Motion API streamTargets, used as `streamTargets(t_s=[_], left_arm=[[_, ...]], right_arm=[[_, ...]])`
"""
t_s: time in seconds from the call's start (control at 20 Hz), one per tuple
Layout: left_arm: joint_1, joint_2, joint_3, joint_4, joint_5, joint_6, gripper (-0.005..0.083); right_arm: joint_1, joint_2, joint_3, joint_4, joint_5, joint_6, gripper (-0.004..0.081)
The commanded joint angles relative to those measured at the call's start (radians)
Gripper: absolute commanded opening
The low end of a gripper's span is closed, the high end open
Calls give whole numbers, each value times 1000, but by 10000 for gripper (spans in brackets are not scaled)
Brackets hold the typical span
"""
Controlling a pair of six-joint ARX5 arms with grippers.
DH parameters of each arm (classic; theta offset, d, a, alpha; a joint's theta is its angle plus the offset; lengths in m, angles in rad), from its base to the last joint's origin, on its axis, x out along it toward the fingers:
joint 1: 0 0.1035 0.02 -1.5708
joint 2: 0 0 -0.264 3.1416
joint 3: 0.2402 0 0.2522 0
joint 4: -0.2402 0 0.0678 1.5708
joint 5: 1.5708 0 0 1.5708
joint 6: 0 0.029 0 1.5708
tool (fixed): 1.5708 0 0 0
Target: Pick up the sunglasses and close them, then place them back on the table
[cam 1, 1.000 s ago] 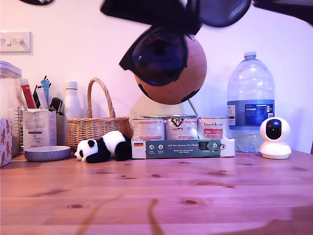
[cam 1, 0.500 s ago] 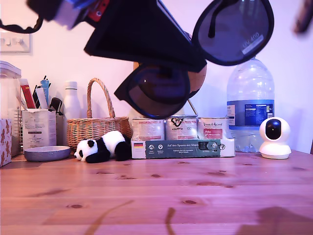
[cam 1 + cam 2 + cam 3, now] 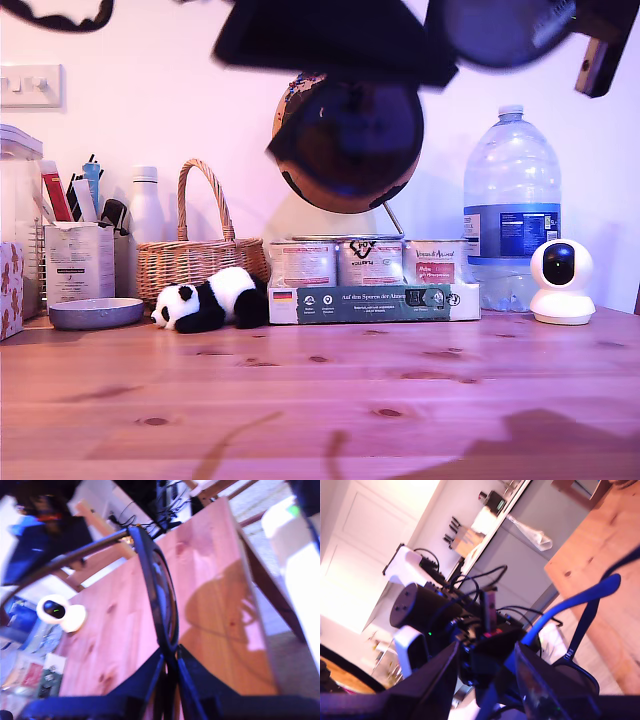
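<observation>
First wrist view shows my first gripper [image 3: 169, 680] clamped on the sunglasses [image 3: 159, 595]

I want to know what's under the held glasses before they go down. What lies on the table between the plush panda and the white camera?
In the exterior view, between the plush panda and the white camera lies a tray of cans, with a water bottle behind.

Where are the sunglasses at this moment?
The sunglasses are in the air, high above the table, at the top centre of the exterior view, in front of the globe.
</observation>
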Motion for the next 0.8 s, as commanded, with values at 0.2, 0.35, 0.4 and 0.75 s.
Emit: streamTargets(t_s=[0.2,0.35,0.4,0.75], left_arm=[[-8,2,-6,34,13,5,-23],[-8,2,-6,43,18,16,-23],[-8,2,-6,43,20,16,-23],[-8,2,-6,66,20,55,-23]], right_arm=[[60,33,-5,12,10,-8,315],[83,33,-5,10,27,-7,315],[100,33,-5,9,31,-7,315],[228,45,-5,-39,94,-41,315]])
